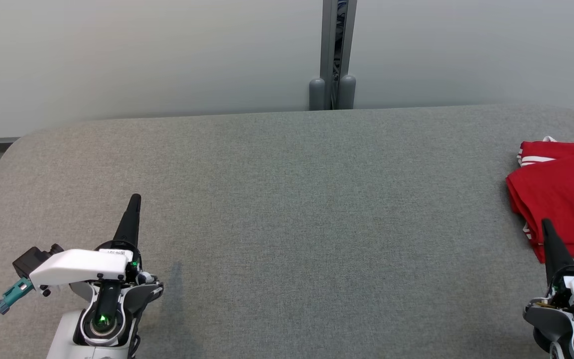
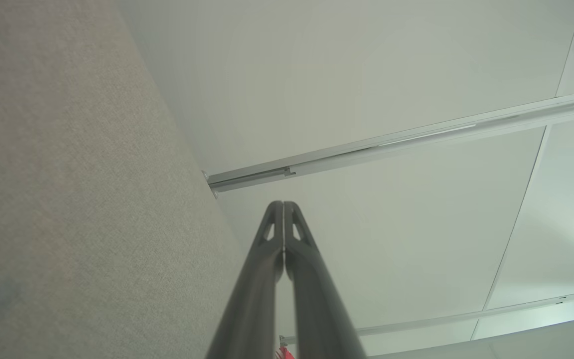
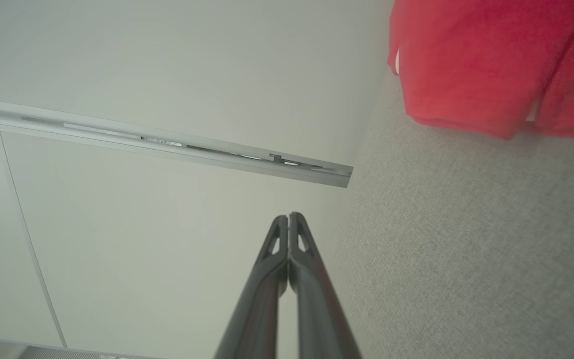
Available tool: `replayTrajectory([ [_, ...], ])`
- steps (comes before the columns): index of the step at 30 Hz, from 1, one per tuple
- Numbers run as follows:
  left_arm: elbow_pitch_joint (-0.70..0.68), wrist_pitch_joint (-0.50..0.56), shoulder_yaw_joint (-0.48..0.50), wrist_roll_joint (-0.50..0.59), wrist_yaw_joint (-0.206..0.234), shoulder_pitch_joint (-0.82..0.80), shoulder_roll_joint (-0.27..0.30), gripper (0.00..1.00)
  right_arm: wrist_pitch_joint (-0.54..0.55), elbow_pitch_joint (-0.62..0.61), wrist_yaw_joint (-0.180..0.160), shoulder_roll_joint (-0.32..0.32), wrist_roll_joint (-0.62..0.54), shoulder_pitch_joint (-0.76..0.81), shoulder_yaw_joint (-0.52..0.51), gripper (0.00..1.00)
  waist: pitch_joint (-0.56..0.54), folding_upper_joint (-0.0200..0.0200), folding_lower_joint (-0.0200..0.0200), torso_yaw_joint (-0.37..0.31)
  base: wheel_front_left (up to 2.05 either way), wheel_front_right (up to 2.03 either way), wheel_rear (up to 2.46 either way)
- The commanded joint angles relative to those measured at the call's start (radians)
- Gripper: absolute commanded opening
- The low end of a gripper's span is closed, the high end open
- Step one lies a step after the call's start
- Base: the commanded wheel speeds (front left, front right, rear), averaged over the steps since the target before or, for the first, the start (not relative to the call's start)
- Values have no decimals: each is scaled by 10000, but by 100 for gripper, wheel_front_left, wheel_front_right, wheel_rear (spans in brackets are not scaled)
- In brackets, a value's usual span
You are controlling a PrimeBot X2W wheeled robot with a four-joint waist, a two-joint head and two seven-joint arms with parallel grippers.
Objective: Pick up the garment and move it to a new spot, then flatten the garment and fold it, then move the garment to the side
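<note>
Left jaws pressed together, fingers [image 2: 259, 284] meeting at the tips, aimed forward from the white wrist [image 1: 82, 267] at lower left. Right jaws likewise pressed together, tip to tip, aimed forward at lower right.

A grey cloth-covered bench [image 1: 292, 209] spans the view. At its right edge lies a folded red garment [image 1: 566, 189] with white stripes, partly cut off by the frame. The right gripper [image 1: 545, 222], near right, points its dark tip over the garment's near edge; whether it touches is unclear. The left gripper [image 1: 136, 198] sits near left, fingers drawn into one spike. A grey post [image 1: 336, 55] stands against the pale far wall [image 1: 142, 55].
</note>
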Motion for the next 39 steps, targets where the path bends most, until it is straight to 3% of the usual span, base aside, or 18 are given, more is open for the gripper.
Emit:
replayTrajectory([
  [1,39,63,73,-174,-78,-224,62,0,90,-5,7,-94,218,-182,-42,0,-6,0,0,-2,0,0,0],
  [22,513,497,316,-1550,-228,-678,39,0,505,308,7,-117,1817,-379,-267,0,-107,0,0,-39,0,0,0],
  [39,542,547,381,-1578,-229,-675,11,0,525,320,7,-105,1886,-386,-284,0,-117,0,0,-42,0,0,0],
])
